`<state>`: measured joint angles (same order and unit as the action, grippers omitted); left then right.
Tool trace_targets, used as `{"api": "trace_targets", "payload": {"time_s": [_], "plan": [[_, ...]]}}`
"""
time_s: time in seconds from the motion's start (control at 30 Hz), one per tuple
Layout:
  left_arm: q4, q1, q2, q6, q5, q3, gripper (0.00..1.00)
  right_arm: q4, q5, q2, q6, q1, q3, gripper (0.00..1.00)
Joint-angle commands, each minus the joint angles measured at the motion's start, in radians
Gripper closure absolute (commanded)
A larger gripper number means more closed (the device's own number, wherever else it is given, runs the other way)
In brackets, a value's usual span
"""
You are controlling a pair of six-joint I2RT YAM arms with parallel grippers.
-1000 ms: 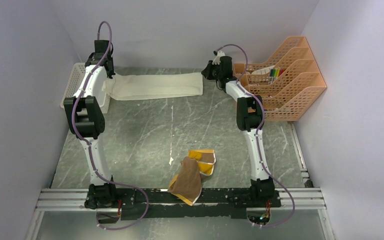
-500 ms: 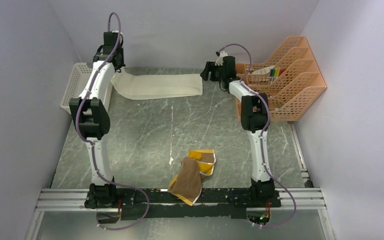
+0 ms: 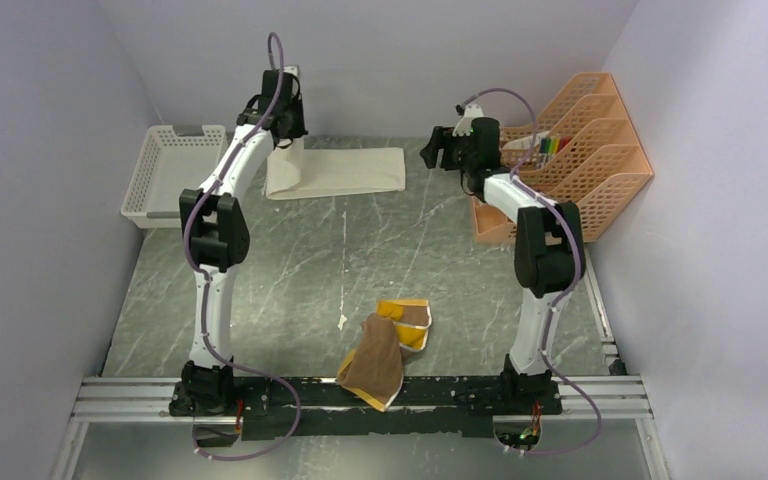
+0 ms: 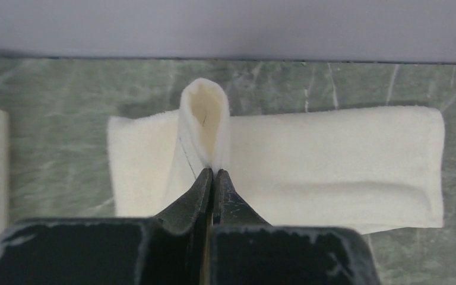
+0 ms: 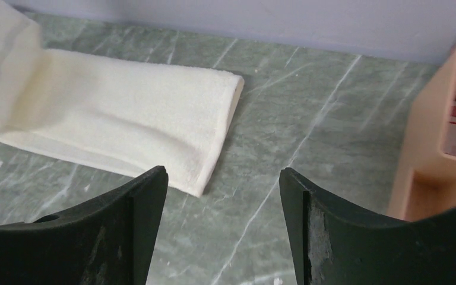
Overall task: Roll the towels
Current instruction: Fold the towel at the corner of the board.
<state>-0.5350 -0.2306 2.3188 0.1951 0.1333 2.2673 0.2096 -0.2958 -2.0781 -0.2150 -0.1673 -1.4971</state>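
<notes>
The cream-white towel (image 3: 345, 171) lies along the back of the table. Its left end is lifted and folded over toward the right. My left gripper (image 4: 214, 172) is shut on that lifted end, a small loop of cloth (image 4: 205, 127) standing up above the jaws. The towel's right end (image 5: 214, 113) rests flat on the table. My right gripper (image 5: 222, 178) hovers open just right of that end, nothing between its fingers. The brown towel (image 3: 385, 350) with its mustard-yellow reverse lies crumpled near the front edge, between the arm bases.
A white mesh basket (image 3: 168, 170) sits at the back left. An orange tiered file rack (image 3: 570, 160) with pens stands at the back right, close behind my right arm; its wall (image 5: 433, 136) shows in the right wrist view. The back wall is near.
My left gripper has carried the cream towel's left end to the right, folding it over and shortening the strip. My right gripper has opened, let go of the right end and drawn back right.
</notes>
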Motion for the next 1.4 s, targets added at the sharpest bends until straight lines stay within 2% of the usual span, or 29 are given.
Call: {"api": "trace_targets", "payload": {"time_s": [0.0,0.27,0.53,0.87,1.07,1.37], "plan": [[0.128,-0.008,0.038,0.192,-0.174,0.0,0.93,0.085,0.016,0.161,0.01,0.02,0.117,0.3],[0.396,-0.069,0.129,0.398,-0.433,-0.001,0.93,0.064,0.025,0.322,0.025,0.036,0.239,0.3],[0.72,-0.107,0.274,0.701,-0.61,-0.008,0.93,0.079,0.025,0.368,-0.001,0.063,0.279,0.29],[0.912,-0.139,0.433,0.913,-0.653,0.013,0.93,0.061,0.014,0.383,-0.009,0.072,0.277,0.29],[0.977,-0.148,0.437,0.994,-0.619,-0.05,0.93,0.071,0.003,0.374,-0.021,0.072,0.281,0.29],[1.02,-0.16,0.432,1.104,-0.571,-0.063,0.93,0.073,0.006,0.369,-0.022,0.072,0.282,0.29]]}}
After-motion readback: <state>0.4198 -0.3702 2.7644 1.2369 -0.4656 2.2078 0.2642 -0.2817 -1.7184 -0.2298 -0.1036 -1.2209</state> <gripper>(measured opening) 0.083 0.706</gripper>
